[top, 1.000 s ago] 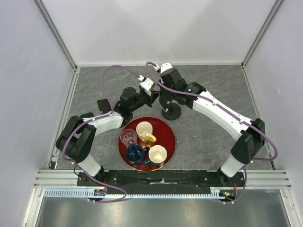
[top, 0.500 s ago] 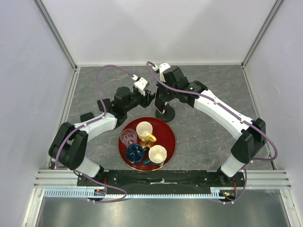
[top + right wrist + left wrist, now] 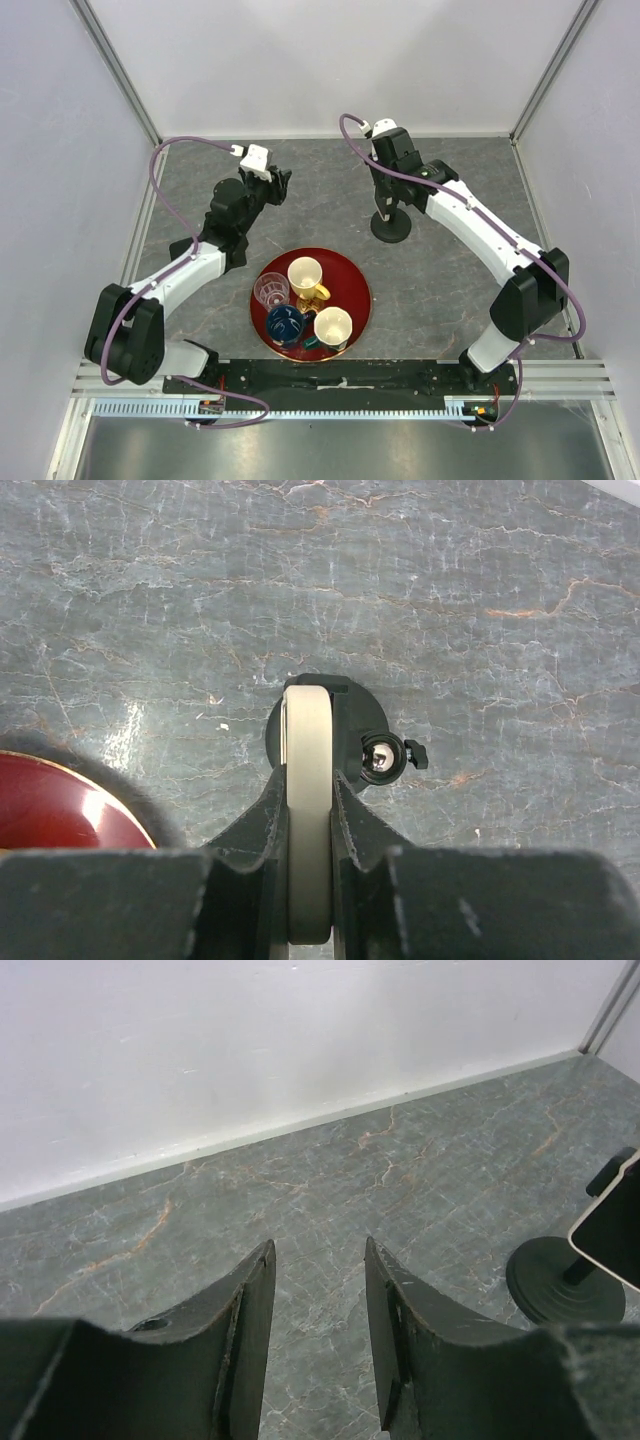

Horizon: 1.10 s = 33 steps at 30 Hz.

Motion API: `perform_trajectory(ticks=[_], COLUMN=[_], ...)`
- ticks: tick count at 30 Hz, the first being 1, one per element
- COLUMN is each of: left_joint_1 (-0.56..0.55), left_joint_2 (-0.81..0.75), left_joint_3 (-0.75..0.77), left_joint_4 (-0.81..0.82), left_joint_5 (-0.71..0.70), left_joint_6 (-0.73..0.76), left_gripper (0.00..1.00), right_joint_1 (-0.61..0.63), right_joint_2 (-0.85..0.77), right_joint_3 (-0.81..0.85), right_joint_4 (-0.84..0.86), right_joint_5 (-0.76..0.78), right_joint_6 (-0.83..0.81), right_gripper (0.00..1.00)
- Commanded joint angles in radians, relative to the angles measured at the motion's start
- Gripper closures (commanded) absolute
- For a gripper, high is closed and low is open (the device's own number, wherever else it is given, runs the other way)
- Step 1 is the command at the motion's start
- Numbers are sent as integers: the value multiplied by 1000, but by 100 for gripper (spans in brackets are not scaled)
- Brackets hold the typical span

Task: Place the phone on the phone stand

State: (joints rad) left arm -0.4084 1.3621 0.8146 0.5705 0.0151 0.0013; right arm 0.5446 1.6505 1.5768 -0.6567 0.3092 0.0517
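My right gripper [image 3: 308, 780] is shut on the phone [image 3: 307, 810], which I see edge-on as a pale strip held upright between the fingers. Directly beneath it is the phone stand [image 3: 345, 715], with its round black base and a ball joint beside the phone. In the top view the right gripper [image 3: 388, 200] hovers over the stand's base [image 3: 391, 228], and the phone is partly hidden there. My left gripper [image 3: 318, 1250] is open and empty, back left of the stand [image 3: 565, 1285], with the phone [image 3: 612, 1230] at that view's right edge. In the top view the left gripper [image 3: 277, 184] is well apart from the stand.
A round red tray [image 3: 355, 272] holding several cups sits in front of the stand, between the two arms; its rim shows in the right wrist view [image 3: 60, 810]. White walls close the back and both sides.
The left arm has pulled back and to the left, away from the stand, its gripper open. The right gripper, with the phone, and the stand have shifted right.
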Motion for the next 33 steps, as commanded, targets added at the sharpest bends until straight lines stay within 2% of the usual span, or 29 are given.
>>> perform_trajectory(ticks=[1,3,5,8,16,21,22,24,30,33], left_joint_1=[17,23,25,25,26,23,20,0,-76,-99], left_joint_2=[-11,-1,18,60,161,302,330,411,506,555], left_joint_3=[-11,-6,8,43,126,216,231,276,297,342], left_joint_4=[65,68,69,55,51,130,161,255,431,420], left_joint_5=[-21,46,116,208,440,731,841,914,904,907], left_joint_6=[-72,-86,-101,-118,-173,-270,-332,-424,-480,-456], left_gripper=[53,53,53,53,53,52,51,45,41,40], right_joint_1=[2,-5,-14,-29,-106,-126,-129,-140,-172,-186], right_joint_2=[-11,-29,-50,-89,-185,-227,-236,-254,-284,-288], right_joint_3=[-14,-23,-40,-66,-133,-167,-169,-170,-172,-179], right_joint_4=[-112,-113,-118,-119,-118,-118,-118,-113,-90,-80], right_joint_5=[100,100,108,99,24,11,21,22,2,11], right_joint_6=[-64,-55,-9,22,36,24,20,4,-1,-10], right_gripper=[86,80,69,64,38,31,31,28,27,35])
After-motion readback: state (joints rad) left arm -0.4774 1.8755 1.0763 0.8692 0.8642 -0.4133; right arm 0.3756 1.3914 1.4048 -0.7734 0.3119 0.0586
